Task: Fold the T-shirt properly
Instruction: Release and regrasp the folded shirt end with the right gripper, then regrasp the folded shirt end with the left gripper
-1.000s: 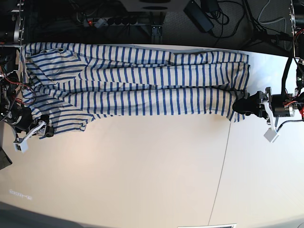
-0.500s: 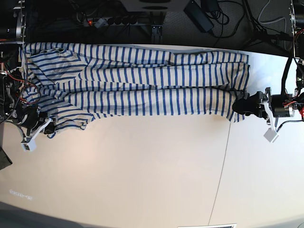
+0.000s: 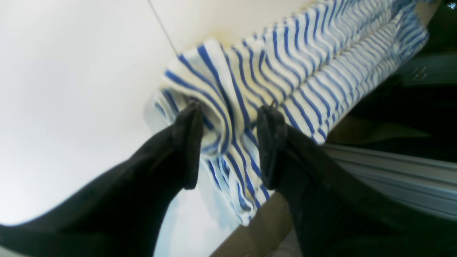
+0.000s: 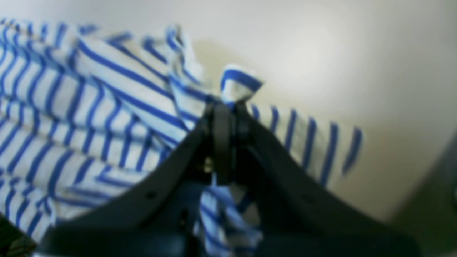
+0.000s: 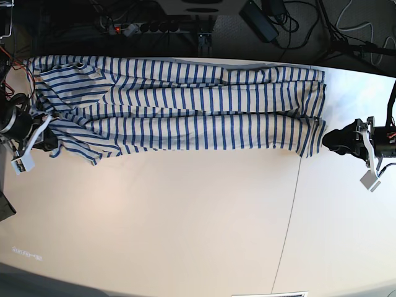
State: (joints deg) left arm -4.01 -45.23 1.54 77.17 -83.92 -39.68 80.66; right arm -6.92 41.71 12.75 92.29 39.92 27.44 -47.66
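Note:
The T-shirt (image 5: 185,111), white with thin blue stripes, lies stretched lengthwise along the far side of the table. At the base view's right end, my left gripper (image 5: 329,140) sits at the shirt's edge. In the left wrist view the T-shirt (image 3: 285,64) bunches into a thick fold, and my left gripper (image 3: 230,114) is part open, with its fingers on both sides of that fold. At the base view's left end, my right gripper (image 5: 51,139) holds the shirt's lower corner. The right wrist view shows my right gripper (image 4: 228,107) shut, with a pinch of the T-shirt (image 4: 89,107) sticking out above the fingertips.
The cream table (image 5: 185,216) has a thin seam (image 5: 289,216) running front to back. Behind its far edge lie a power strip (image 5: 154,28) and dark cables. A metal rail (image 3: 392,171) runs along the table edge by my left gripper.
My right gripper has shut on the shirt's loose lower-left flap and drawn it left and back. My left arm has pulled back to the right at the shirt's other end.

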